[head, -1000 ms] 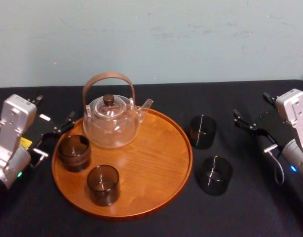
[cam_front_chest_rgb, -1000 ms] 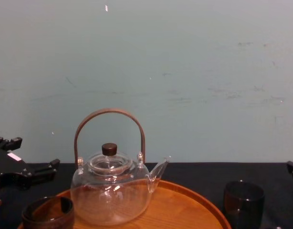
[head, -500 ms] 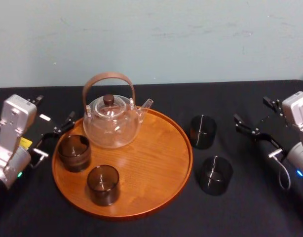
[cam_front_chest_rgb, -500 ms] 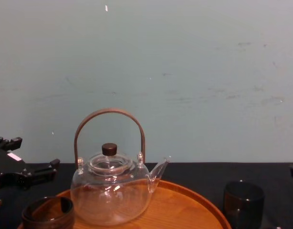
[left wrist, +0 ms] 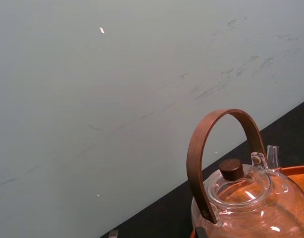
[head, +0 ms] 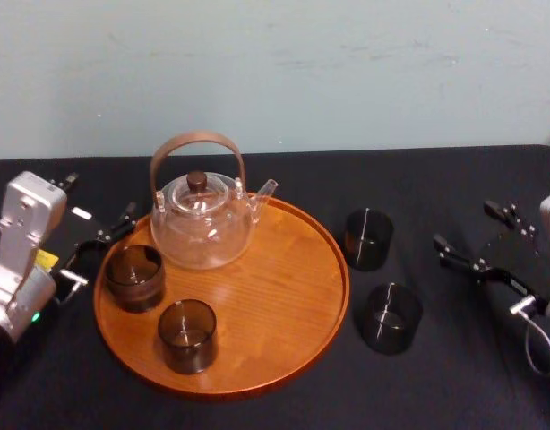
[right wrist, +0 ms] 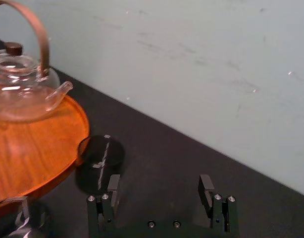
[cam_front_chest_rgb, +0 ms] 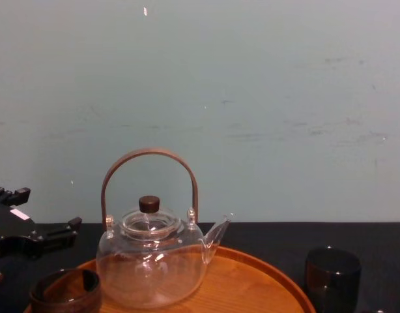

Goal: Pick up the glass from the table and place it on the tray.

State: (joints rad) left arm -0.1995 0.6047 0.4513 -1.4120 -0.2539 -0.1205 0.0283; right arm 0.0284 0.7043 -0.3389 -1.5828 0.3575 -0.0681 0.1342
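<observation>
"The tray (head: pixel 293 269)?"
"Orange-brown wood with visible grain and a soft gloss, on a table (head: pixel 418 179) draped in matt black cloth."
"And the teapot (head: pixel 201 231)?"
"Clear, shiny glass, with a smooth brown wood-look handle (head: pixel 196 140). The glasses (head: pixel 391 318) are dark, smoky and glossy."

There are four dark glasses. Two stand on the tray (head: pixel 284 296): one glass (head: pixel 134 276) at its left edge and one glass (head: pixel 187 334) at its near edge. Two stand on the table (head: pixel 436 179) right of the tray: a far glass (head: pixel 368 238) and a near glass (head: pixel 391 317). There is one tray, one glass teapot (head: pixel 201 224), one table and two grippers: the left gripper (head: pixel 100 193) and the right gripper (head: pixel 463 224).
</observation>
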